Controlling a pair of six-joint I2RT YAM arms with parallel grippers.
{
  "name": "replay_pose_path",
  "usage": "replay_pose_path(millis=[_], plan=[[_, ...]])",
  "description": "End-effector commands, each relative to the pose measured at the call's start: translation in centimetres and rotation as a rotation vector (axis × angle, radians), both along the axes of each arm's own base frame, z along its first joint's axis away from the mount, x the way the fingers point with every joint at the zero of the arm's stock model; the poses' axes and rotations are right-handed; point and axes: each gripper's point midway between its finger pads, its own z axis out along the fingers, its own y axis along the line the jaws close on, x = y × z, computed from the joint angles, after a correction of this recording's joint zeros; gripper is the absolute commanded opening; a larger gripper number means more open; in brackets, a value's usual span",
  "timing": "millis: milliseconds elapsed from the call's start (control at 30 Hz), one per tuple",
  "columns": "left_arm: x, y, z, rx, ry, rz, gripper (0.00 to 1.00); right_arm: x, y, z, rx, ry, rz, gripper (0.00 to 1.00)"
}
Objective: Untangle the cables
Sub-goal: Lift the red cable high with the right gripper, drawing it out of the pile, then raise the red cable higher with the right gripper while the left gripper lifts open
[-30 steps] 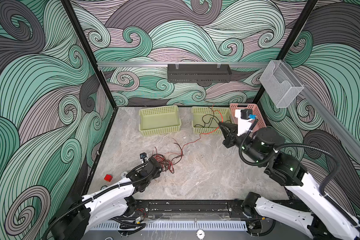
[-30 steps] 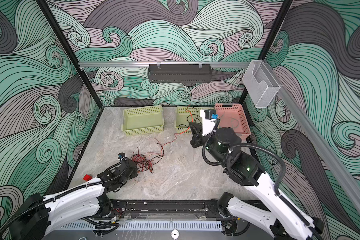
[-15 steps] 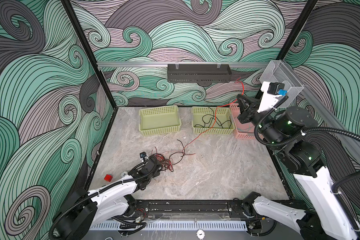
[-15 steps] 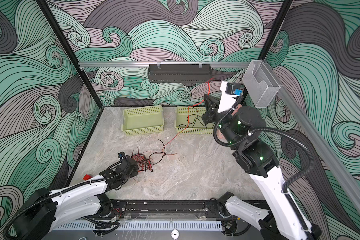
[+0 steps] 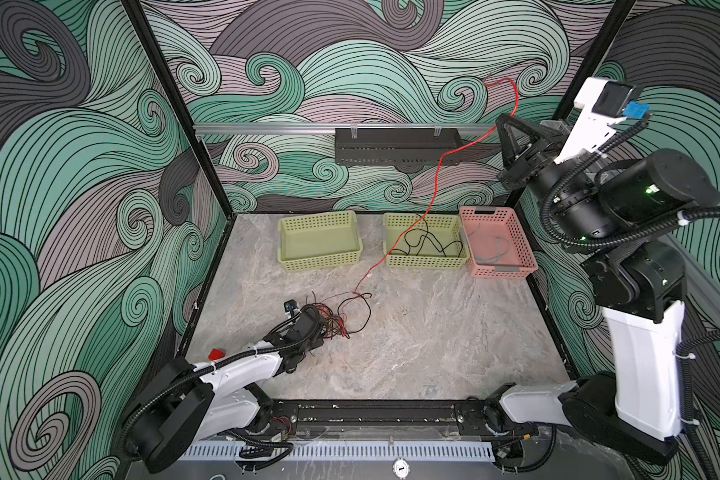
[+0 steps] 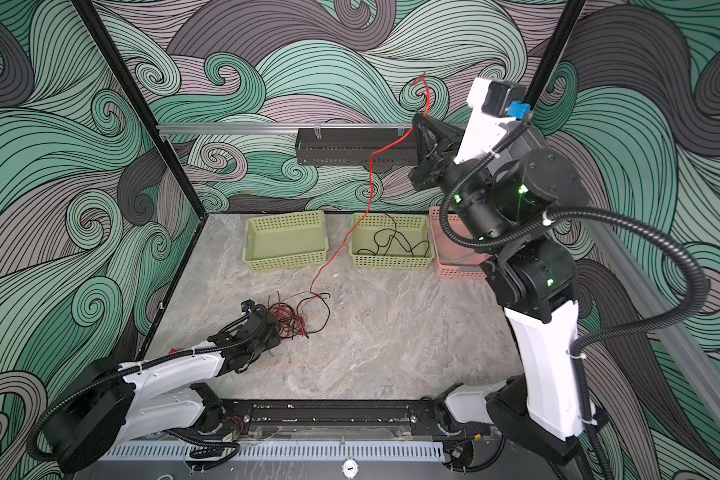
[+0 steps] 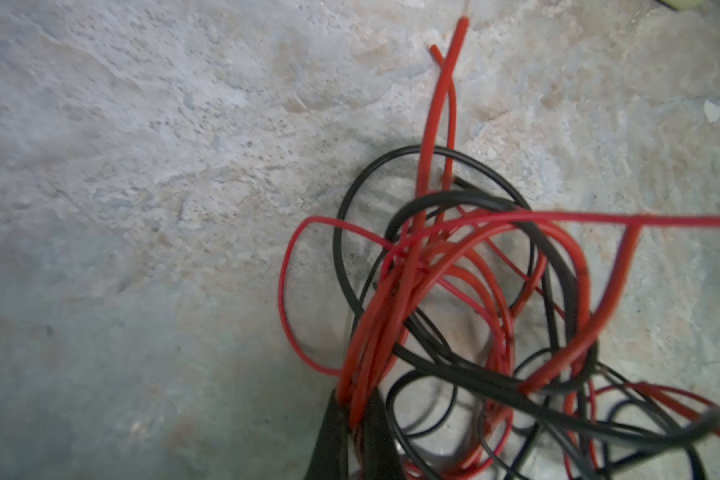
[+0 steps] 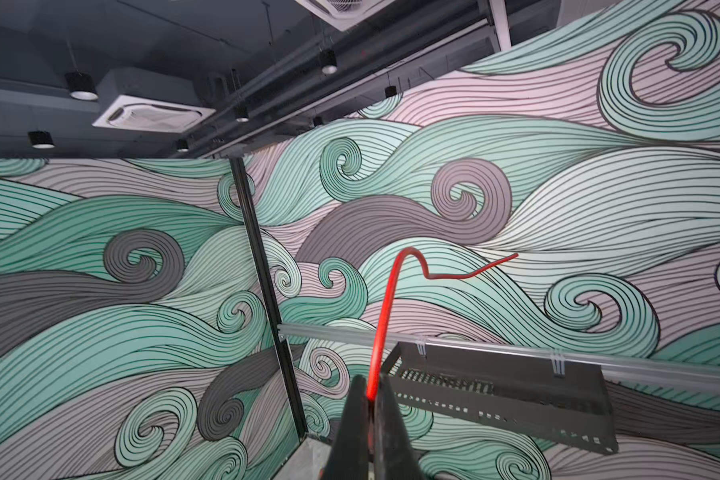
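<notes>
A tangle of red and black cables (image 5: 341, 318) (image 6: 292, 316) (image 7: 454, 299) lies on the marble table, left of the middle. My left gripper (image 7: 356, 409) (image 5: 308, 324) is low at the tangle's left side, shut on a bunch of its red strands. My right gripper (image 8: 370, 386) (image 5: 500, 121) (image 6: 417, 120) is raised high at the back right, shut on one red cable (image 5: 435, 183) (image 6: 370, 187). That cable slopes down from the jaws to the table beside the tangle. Its short free end curls above the jaws.
At the back stand a bare green basket (image 5: 319, 262), a green basket (image 5: 427, 262) holding a black cable (image 5: 425, 241), and a pink basket (image 5: 501, 270) holding a teal cable (image 5: 493, 253). A black tray (image 5: 395, 145) hangs on the back wall. A small red block (image 5: 216, 354) lies at the left edge.
My right arm has risen from over the baskets to high at the back right, drawing the red cable up and out. The left gripper has stayed at the tangle.
</notes>
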Motion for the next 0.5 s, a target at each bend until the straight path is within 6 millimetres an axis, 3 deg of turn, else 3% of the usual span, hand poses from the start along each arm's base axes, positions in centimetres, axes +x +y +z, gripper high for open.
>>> replay_pose_path(millis=[0,200,333,467], plan=[[-1.6,0.0,-2.6,0.027,0.125,-0.035,0.01,0.1,0.7,1.0,0.021,-0.006,0.047,0.00],[-1.1,-1.0,-3.8,0.038,0.175,-0.069,0.01,0.2,0.5,3.1,0.079,-0.053,0.052,0.00],[-0.7,-3.5,-3.3,-0.032,0.172,-0.163,0.04,1.0,0.9,2.3,0.072,-0.027,0.065,0.00],[0.0,-5.9,0.1,-0.006,0.107,-0.289,0.31,2.5,1.7,-0.3,0.034,0.041,0.067,0.00]])
